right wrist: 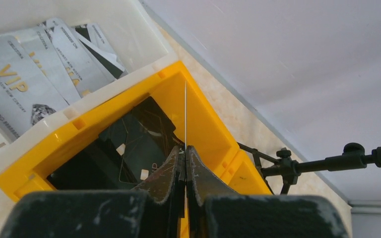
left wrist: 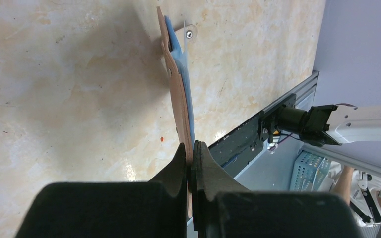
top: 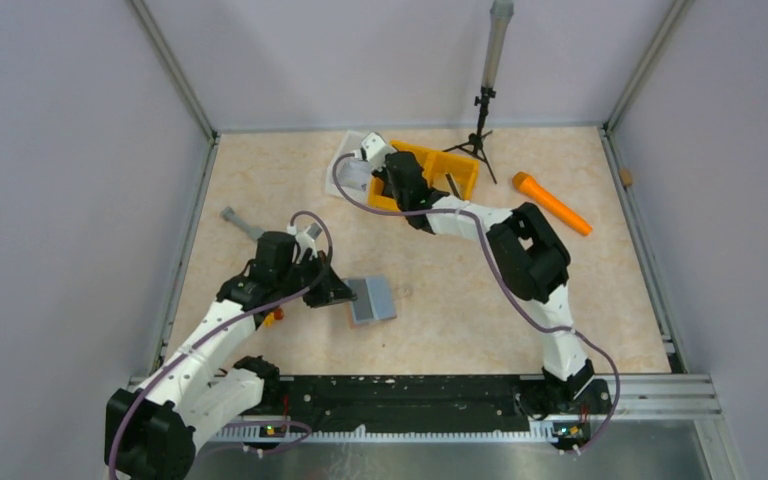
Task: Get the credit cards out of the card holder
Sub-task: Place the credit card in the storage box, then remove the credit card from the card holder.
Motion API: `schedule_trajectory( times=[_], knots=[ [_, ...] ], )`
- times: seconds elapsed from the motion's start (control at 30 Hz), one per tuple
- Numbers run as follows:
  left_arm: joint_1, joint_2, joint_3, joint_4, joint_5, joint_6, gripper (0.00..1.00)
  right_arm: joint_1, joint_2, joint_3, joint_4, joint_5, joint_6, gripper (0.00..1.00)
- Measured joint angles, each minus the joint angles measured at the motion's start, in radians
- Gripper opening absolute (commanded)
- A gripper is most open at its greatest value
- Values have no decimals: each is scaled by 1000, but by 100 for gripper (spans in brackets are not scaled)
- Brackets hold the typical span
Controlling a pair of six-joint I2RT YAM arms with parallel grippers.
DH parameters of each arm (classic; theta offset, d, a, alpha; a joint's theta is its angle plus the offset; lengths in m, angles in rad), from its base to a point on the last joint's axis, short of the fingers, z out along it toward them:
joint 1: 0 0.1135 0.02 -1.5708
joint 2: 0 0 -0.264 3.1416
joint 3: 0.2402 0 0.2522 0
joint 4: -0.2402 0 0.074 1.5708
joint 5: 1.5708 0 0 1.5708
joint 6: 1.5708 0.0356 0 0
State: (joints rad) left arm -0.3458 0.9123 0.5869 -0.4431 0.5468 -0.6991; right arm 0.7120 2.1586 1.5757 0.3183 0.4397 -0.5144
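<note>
Over yellow bin [right wrist: 208, 124], credit card [right wrist: 185, 114] edge-on in right claw [right wrist: 185, 154]

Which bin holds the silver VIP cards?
The white bin, right next to the yellow bin. Its silver cards set it apart; the yellow one holds black cards.

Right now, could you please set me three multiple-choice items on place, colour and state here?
1. The right gripper, pinching a thin card, hangs over: A the yellow bin; B a blue tray; C a green bowl.
2. The cards in the white bin are: A red; B silver-grey; C green.
3. The left gripper is: A wide open; B shut on the card holder; C out of view.
A, yellow walls lie below it; B, seen from the right wrist; B, jaws clamp the holder's edge.
</note>
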Motion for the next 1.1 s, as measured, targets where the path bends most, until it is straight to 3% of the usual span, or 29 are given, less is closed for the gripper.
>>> schedule_trajectory(
  times=[0.23, 0.3, 0.5, 0.63, 0.8, 1.1],
  knots=[
    [8, 0, -13, 19, 14, 0, 0, 8, 53, -24, 91, 47, -166, 1],
    [9, 0, -16, 24, 17, 0, 0, 8, 53, -38, 113, 45, -201, 6],
    [12, 3, -17, 32, 27, 0, 0, 8, 53, -64, 131, 24, -261, 38],
    [14, 3, -18, 32, 32, 0, 0, 9, 50, -71, 133, 5, -257, 43],
    [17, 3, -21, 32, 35, 4, 0, 16, -26, -134, 77, -29, -179, 45],
    [17, 38, -29, 32, 56, 17, 11, 24, -430, -306, -137, -196, 172, 56]
  ],
)
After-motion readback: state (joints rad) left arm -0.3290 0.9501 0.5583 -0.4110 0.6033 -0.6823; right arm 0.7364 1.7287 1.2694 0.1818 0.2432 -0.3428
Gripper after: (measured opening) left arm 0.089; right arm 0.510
